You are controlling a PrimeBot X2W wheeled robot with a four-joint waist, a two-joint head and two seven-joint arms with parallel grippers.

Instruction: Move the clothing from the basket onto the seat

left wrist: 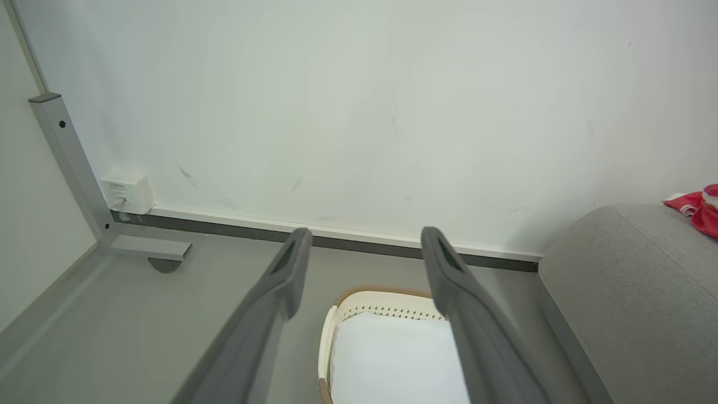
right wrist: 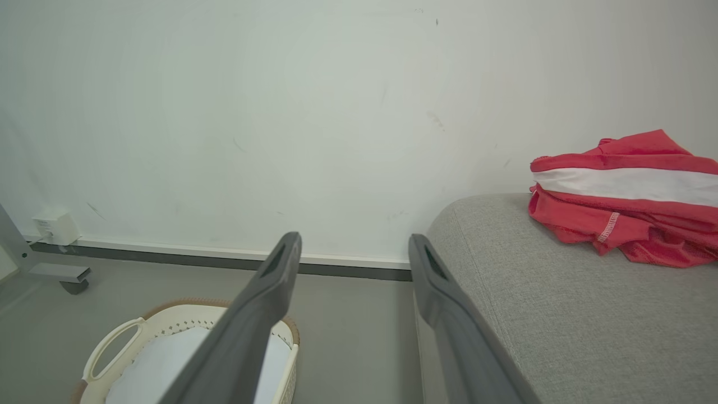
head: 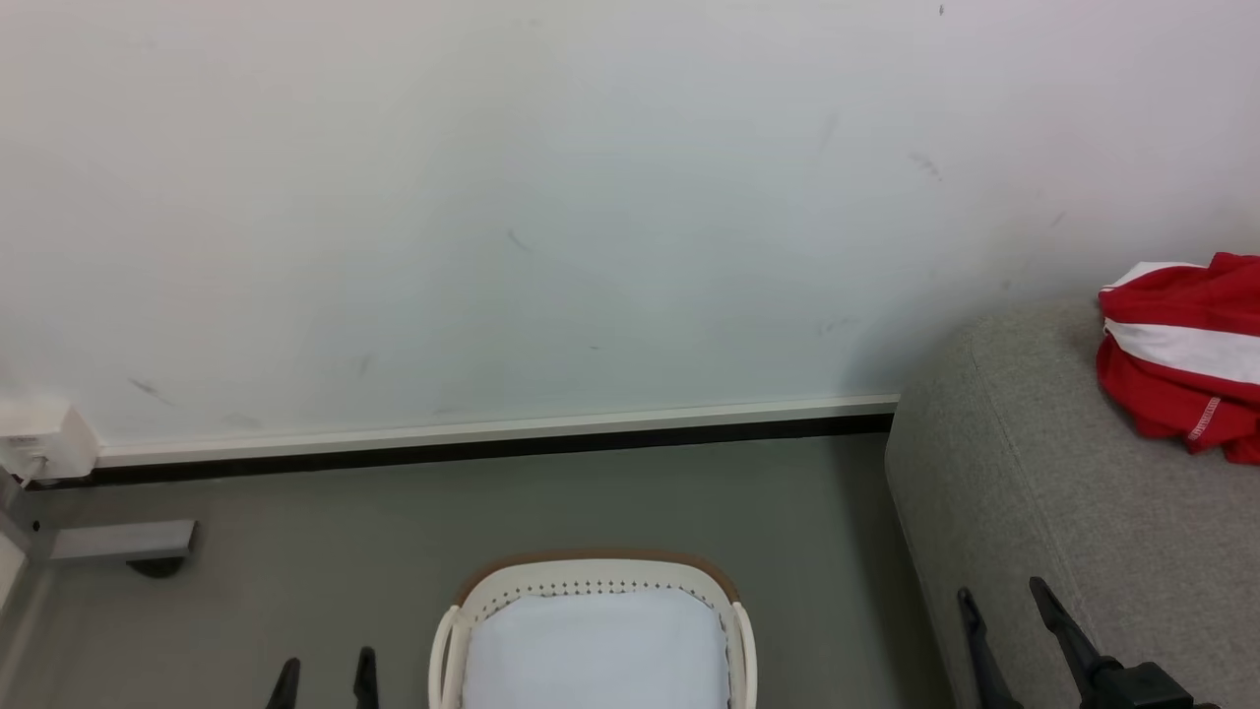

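clothing (head: pixel 1181 354) on seat (head: pixel 1034 512) | beyond right gripper (head: pixel 1001 589), rightward — well apart

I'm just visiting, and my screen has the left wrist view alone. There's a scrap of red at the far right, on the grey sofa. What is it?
Observer: A crumpled heap of red clothing with a broad white band across it, lying on the seat.
Operator: And how would anyone carry that white basket?
Observer: The right wrist view shows that the basket has a looped side handle.
Operator: Where is the other hand?
Observer: The right gripper hangs low by the seat's end, jaws open, holding nothing.
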